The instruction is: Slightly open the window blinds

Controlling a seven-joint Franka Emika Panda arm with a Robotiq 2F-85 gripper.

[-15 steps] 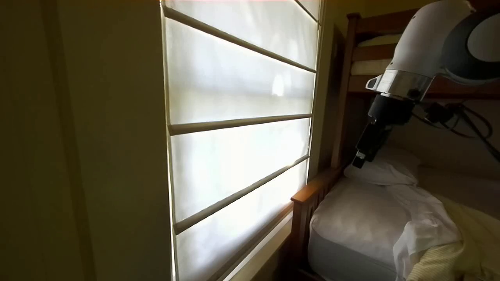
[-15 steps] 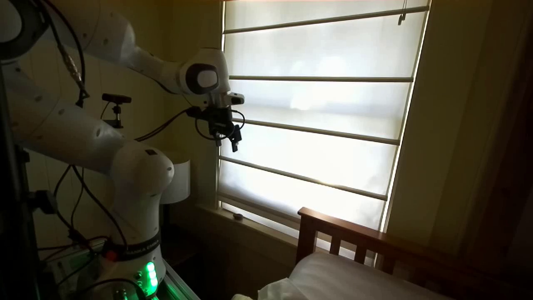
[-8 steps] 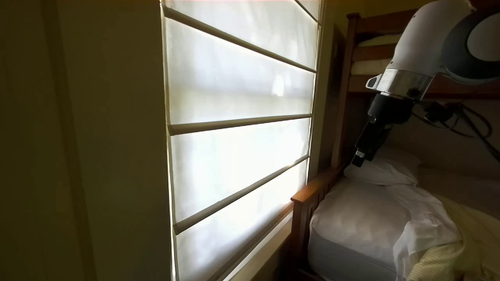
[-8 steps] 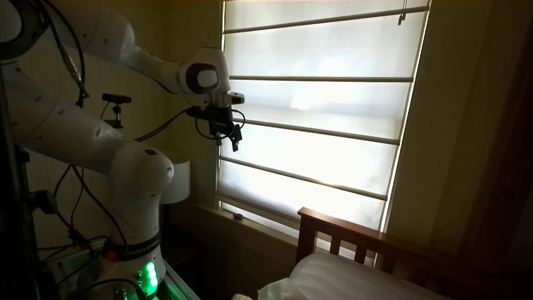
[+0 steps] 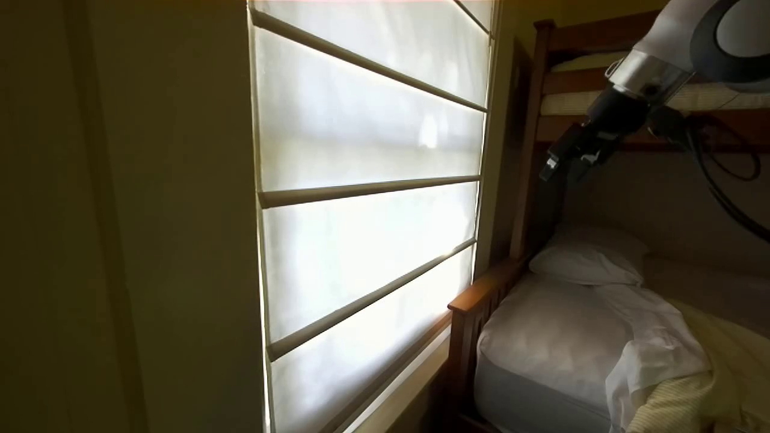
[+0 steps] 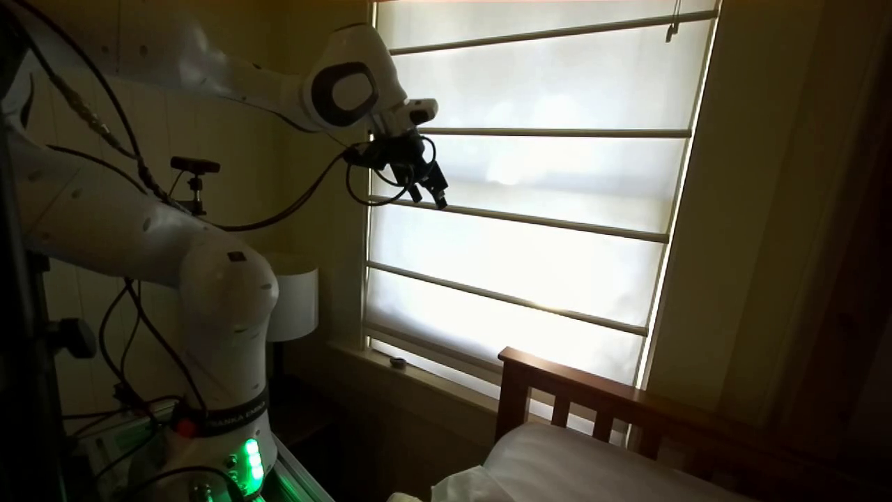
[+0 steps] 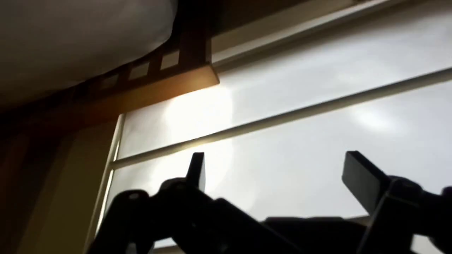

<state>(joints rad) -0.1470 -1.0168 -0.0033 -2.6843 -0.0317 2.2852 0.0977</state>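
While the gripper (image 7: 277,168) hovers higher than the bed rail (image 6: 578,377), spread wide and empty, the window blinds (image 6: 529,261) hang behind and above that rail. Best bet: square up, pinch one fold (image 6: 536,219), lift gently.

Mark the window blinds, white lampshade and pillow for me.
Window blinds (image 6: 540,181): in an exterior view, on fabric between two bars.
White lampshade (image 6: 298,305): in an exterior view, on its side wall.
Pillow (image 5: 586,260): in an exterior view, on its near face.
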